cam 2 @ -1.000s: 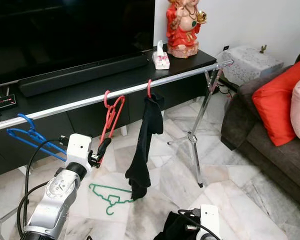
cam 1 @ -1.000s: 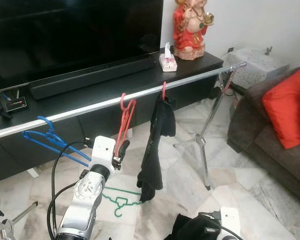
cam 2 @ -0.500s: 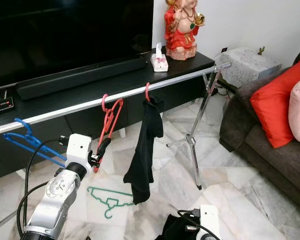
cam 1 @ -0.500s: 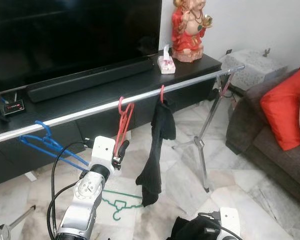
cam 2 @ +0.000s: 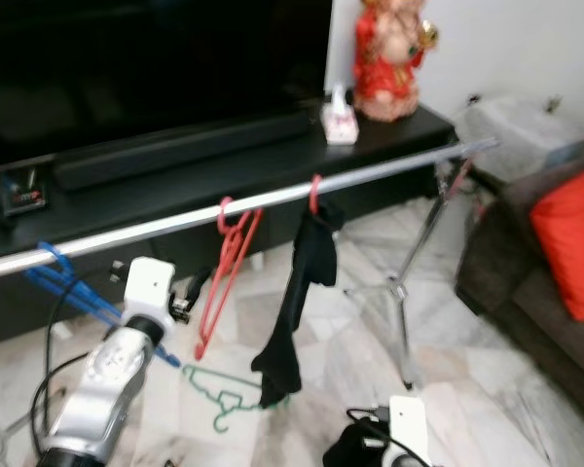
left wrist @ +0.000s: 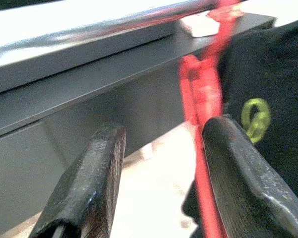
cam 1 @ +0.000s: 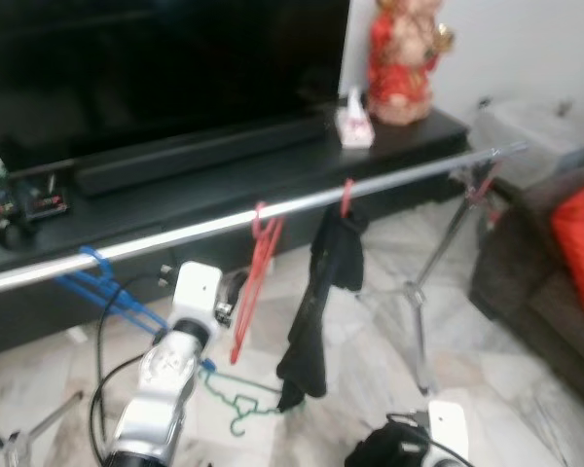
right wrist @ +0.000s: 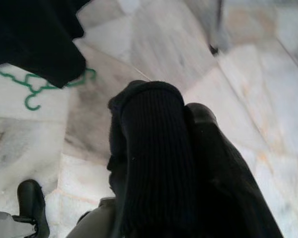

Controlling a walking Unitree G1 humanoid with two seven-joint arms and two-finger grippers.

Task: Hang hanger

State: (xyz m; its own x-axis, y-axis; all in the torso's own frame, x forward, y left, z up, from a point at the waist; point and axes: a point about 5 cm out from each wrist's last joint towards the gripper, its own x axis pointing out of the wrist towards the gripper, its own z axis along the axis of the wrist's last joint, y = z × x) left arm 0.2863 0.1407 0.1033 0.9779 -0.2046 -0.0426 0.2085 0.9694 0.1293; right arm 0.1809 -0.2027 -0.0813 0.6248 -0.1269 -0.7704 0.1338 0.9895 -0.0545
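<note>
Red hanger (cam 1: 256, 282) hooked on rail (cam 1: 389, 181); left gripper (left wrist: 161, 183) fingers spread beside it, gripping nothing; right fingers can't tell. Withdraw straight, no snagging.

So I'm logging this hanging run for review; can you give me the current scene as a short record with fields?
rail: silver clothes rail on tripod stands, in front of the TV unit
on rail: blue hanger, red hanger, black garment on a red hook
on floor: green hanger
left gripper: fingers apart, red hanger beside one finger, not clamped
right gripper: low near the floor, dark knit cloth bunched over its fingers
image quality: head views blurred
</note>
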